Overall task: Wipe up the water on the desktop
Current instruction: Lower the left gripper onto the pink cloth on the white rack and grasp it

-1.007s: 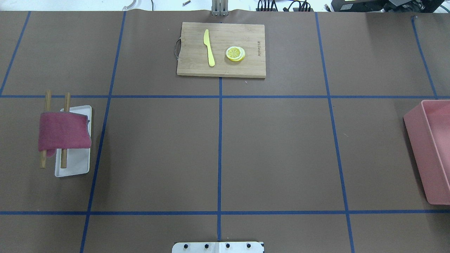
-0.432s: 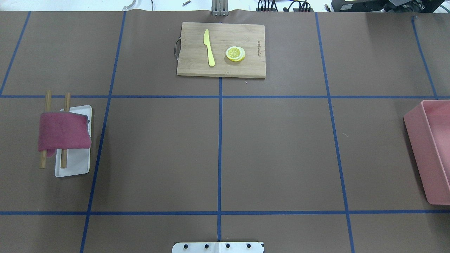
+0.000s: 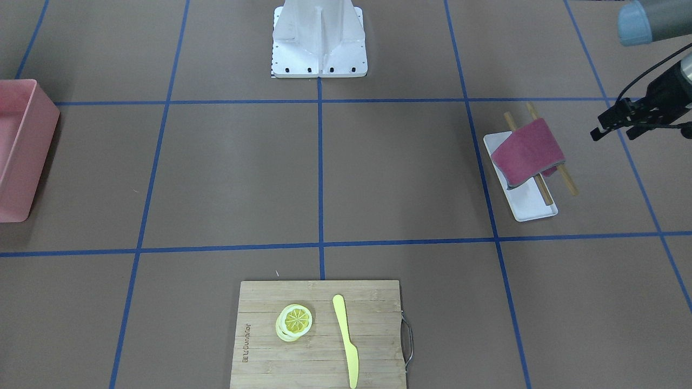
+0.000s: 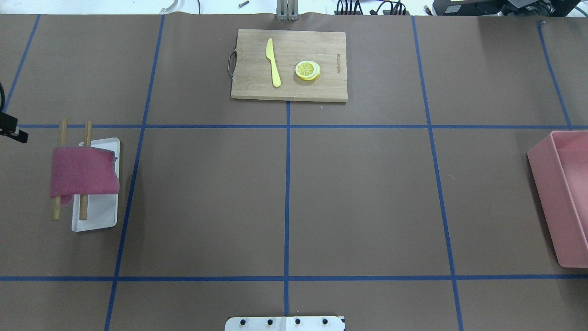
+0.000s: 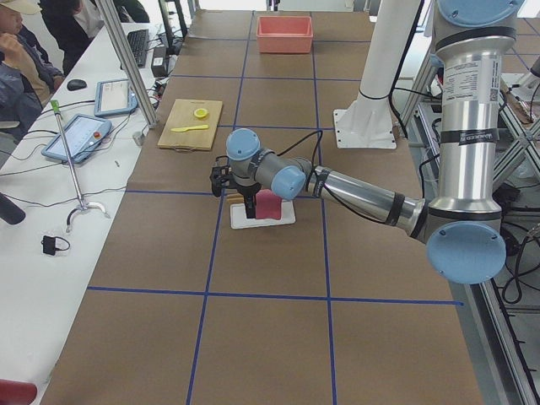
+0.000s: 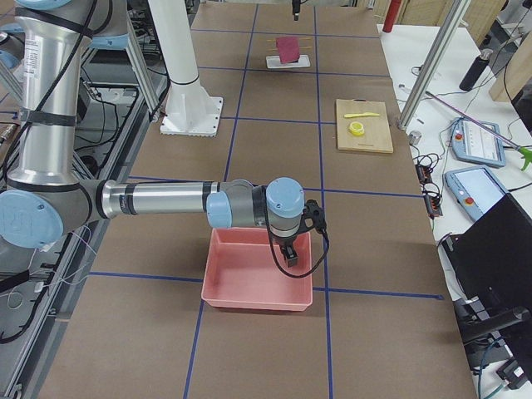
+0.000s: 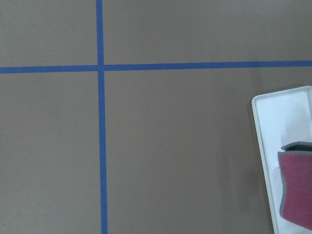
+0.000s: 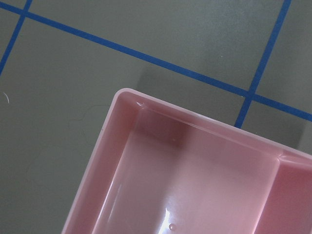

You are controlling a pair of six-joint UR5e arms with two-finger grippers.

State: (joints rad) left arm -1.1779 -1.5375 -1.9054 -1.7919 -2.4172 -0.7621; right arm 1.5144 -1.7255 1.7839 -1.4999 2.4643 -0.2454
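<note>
The brown desktop (image 4: 206,197) with blue tape lines shows no plain puddle of water. A dark red cloth (image 4: 82,171) hangs over two wooden sticks above a white tray (image 4: 98,216) at the left; it also shows in the front view (image 3: 527,151) and the left wrist view (image 7: 297,190). My left gripper (image 3: 612,135) hovers just outside the cloth, apart from it, and looks open and empty. Only its tip (image 4: 16,133) shows in the overhead view. My right gripper (image 6: 288,256) hangs over the pink bin (image 6: 258,278); it is open.
A bamboo cutting board (image 4: 289,64) with a yellow knife (image 4: 273,62) and lemon slices (image 4: 307,70) lies at the far middle. The pink bin (image 4: 562,197) stands at the right edge. The robot base (image 3: 319,38) is at the near middle.
My left gripper has come into the overhead view at its left edge, beside the cloth. Nothing else has moved.
</note>
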